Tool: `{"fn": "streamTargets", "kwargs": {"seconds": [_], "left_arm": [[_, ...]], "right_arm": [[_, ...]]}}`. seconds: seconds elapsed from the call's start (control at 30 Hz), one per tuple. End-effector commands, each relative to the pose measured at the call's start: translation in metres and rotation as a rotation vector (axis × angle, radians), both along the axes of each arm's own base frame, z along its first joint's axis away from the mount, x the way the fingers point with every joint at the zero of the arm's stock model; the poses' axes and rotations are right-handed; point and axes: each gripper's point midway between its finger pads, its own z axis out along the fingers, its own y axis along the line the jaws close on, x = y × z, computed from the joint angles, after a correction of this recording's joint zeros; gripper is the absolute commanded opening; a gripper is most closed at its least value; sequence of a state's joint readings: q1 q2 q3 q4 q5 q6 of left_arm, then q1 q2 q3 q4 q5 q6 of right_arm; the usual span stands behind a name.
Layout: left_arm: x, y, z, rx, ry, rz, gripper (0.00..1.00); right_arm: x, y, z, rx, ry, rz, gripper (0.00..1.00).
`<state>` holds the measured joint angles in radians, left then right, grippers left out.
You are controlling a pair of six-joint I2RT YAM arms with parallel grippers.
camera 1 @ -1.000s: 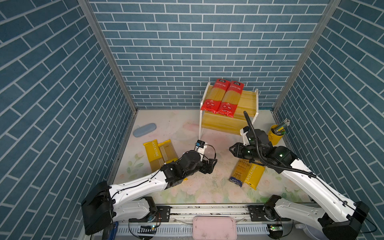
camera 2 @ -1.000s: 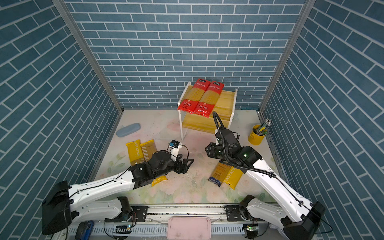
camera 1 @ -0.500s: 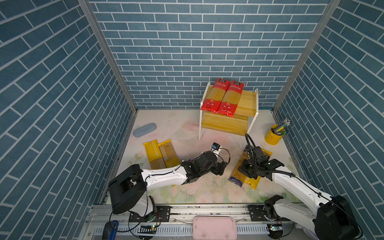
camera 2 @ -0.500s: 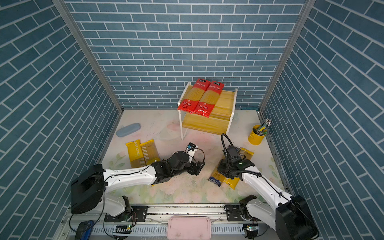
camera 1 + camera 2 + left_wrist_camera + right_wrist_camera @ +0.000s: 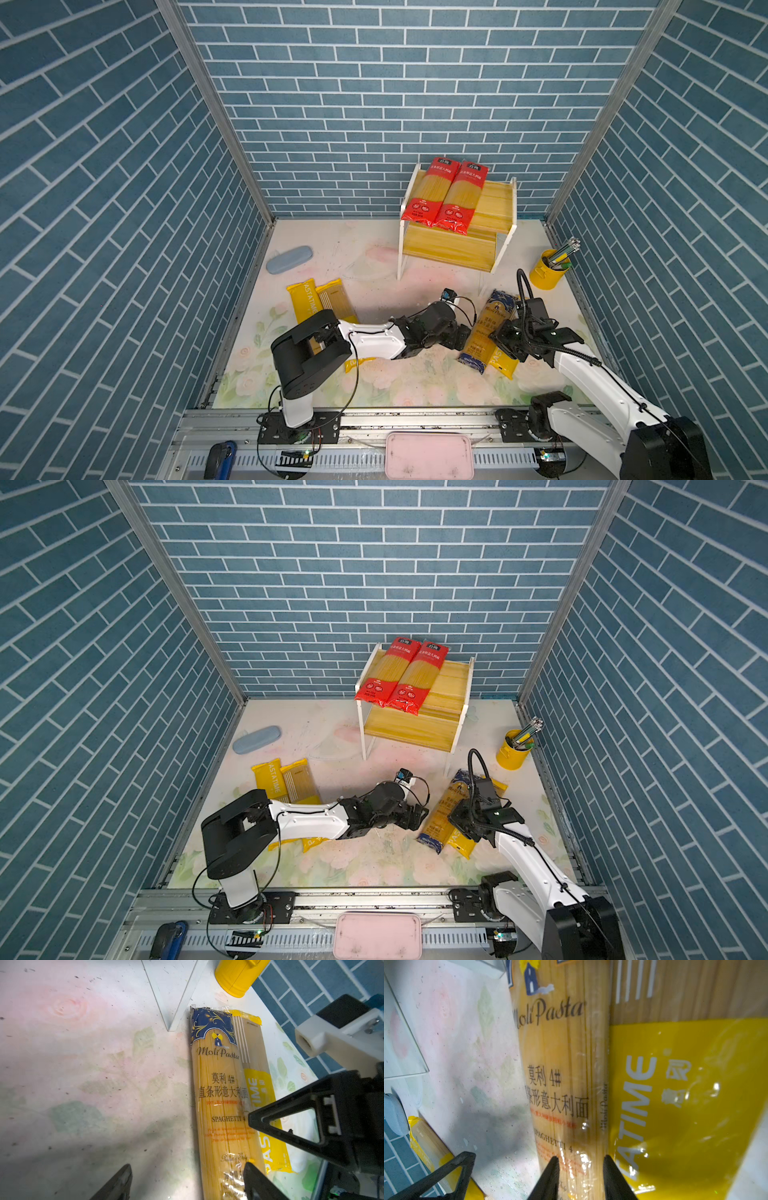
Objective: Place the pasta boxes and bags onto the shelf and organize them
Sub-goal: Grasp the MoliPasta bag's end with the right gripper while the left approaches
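Observation:
A dark blue-ended spaghetti packet (image 5: 478, 340) (image 5: 444, 808) lies on the table at front right, partly over a yellow PASTATIME packet (image 5: 500, 361) (image 5: 685, 1095). My right gripper (image 5: 581, 1176) (image 5: 496, 332) is low over the blue-ended packet (image 5: 566, 1084), open a little, its fingertips on the packet's top. My left gripper (image 5: 188, 1178) (image 5: 461, 334) is wide open at the packet's (image 5: 222, 1095) left edge, one finger (image 5: 255, 1180) over it. Two red packets (image 5: 444, 193) lie on the upper board of the shelf (image 5: 449, 249). At the left lie a yellow packet (image 5: 305, 301) and a striped one (image 5: 334, 299).
A grey-blue case (image 5: 289, 259) lies at back left. A yellow cup of pens (image 5: 548, 270) stands by the right wall, close to the packets. A shelf leg (image 5: 172, 1001) stands just beyond the blue-ended packet. Another yellow packet (image 5: 355, 363) shows under the left arm. A pink tray (image 5: 428, 455) sits on the front rail.
The right gripper dropped from near the shelf onto the blue-ended packet and opened a little. The left arm stretched right, bringing its open gripper up to that packet.

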<state>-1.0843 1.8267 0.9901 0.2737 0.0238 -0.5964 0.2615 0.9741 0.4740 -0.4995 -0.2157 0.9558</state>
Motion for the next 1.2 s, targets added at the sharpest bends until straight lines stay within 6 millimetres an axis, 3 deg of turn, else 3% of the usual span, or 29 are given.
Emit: {"fn": "streamTargets", "kwargs": {"seconds": [0.0,0.1,0.27,0.5,0.57,0.73,0.9,1.17], "left_arm": [[-0.005,-0.022,0.004,-0.093,0.073,-0.011,0.84],[-0.007,-0.026,-0.006,-0.081,0.094,-0.004,0.83],[-0.01,-0.032,-0.02,-0.072,0.128,-0.005,0.84],[-0.016,-0.045,-0.034,-0.107,0.192,-0.025,0.84],[-0.017,-0.047,-0.035,-0.115,0.2,-0.031,0.84],[-0.02,-0.052,-0.035,-0.131,0.205,-0.039,0.84],[-0.022,-0.055,-0.036,-0.139,0.211,-0.051,0.83],[-0.025,-0.057,-0.033,-0.156,0.212,-0.061,0.82]], "right_arm": [[-0.007,-0.004,-0.013,-0.013,0.039,0.02,0.43],[-0.007,-0.004,-0.018,-0.007,0.035,0.015,0.48],[0.013,0.013,-0.011,0.116,-0.1,0.005,0.46],[0.015,0.014,-0.013,0.116,-0.104,0.021,0.45],[0.017,0.017,-0.014,0.128,-0.111,0.029,0.44],[0.026,0.033,0.008,0.088,-0.204,0.114,0.43],[0.029,0.041,0.007,0.099,-0.211,0.131,0.43],[0.027,0.038,0.003,0.093,-0.209,0.113,0.41]]}}
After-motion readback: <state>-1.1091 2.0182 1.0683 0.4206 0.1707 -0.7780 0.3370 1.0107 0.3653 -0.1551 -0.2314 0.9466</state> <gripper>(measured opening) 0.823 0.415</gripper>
